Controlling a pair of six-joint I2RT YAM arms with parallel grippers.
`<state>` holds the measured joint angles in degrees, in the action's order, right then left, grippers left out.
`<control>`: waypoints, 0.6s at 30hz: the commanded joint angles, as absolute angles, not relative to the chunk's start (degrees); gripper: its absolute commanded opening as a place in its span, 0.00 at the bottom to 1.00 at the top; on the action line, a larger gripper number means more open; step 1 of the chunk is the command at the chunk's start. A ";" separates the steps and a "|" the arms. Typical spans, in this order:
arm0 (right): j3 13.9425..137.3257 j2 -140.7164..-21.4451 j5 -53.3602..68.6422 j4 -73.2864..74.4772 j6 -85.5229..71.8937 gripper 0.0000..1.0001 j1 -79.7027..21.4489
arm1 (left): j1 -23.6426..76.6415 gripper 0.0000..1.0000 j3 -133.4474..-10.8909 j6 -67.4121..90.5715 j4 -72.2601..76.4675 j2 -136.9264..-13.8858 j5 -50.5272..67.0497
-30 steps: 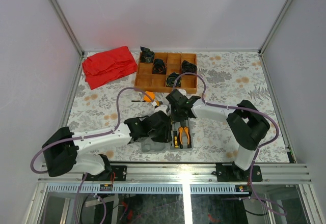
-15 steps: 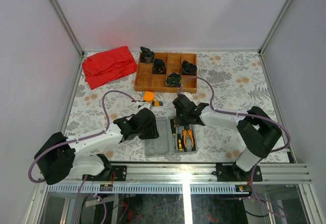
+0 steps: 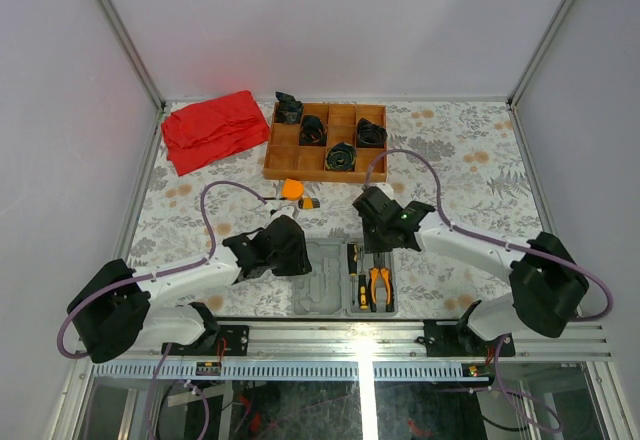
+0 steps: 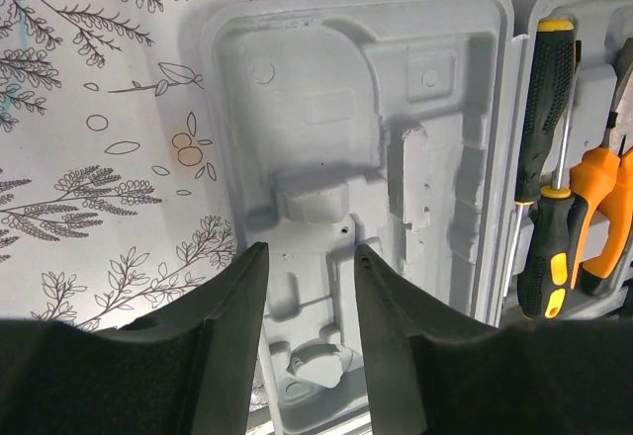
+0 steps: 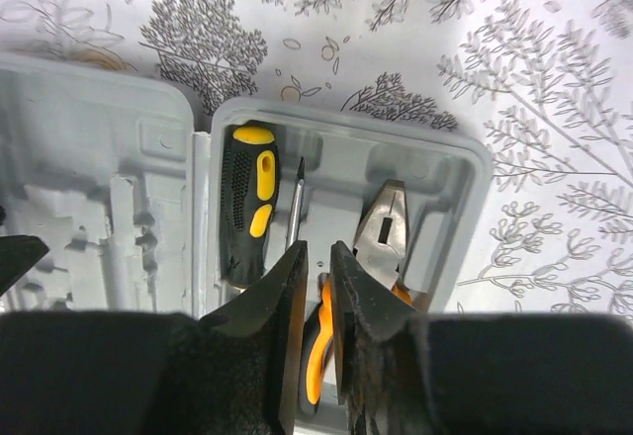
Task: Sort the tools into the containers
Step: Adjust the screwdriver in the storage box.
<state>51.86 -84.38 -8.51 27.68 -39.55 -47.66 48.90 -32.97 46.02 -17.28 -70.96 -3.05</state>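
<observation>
Both arms have moved apart since a sec ago, w/ the tool case (image 3: 345,278) now uncovered. Right claw (image 5: 315,287) is nearly closed and empty over the pliers (image 5: 381,247) and screwdriver (image 5: 247,203). Left claw (image 4: 309,287) is parted, empty, above the bare lid half. Tape measure (image 3: 293,189) (not yet sorted) lies on the bench beyond both.

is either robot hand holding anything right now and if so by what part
Nothing is held. The left hand is open above the empty half of the grey case; the right hand, nearly closed, grips nothing over the pliers.
</observation>
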 commanded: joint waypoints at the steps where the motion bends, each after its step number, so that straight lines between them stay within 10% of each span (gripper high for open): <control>1: 52.97 -78.94 -14.43 28.56 -40.03 0.23 -48.06 | 48.74 0.39 -32.11 45.98 -15.47 -70.40 -3.95; 18: 52.90 -85.62 -8.41 20.32 -37.10 0.12 -47.97 | 48.75 0.39 -31.90 46.85 -14.33 -71.06 -3.12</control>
<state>50.00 -82.74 -9.74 23.29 -38.68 -47.68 48.90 -32.34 46.63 -16.21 -70.96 -2.98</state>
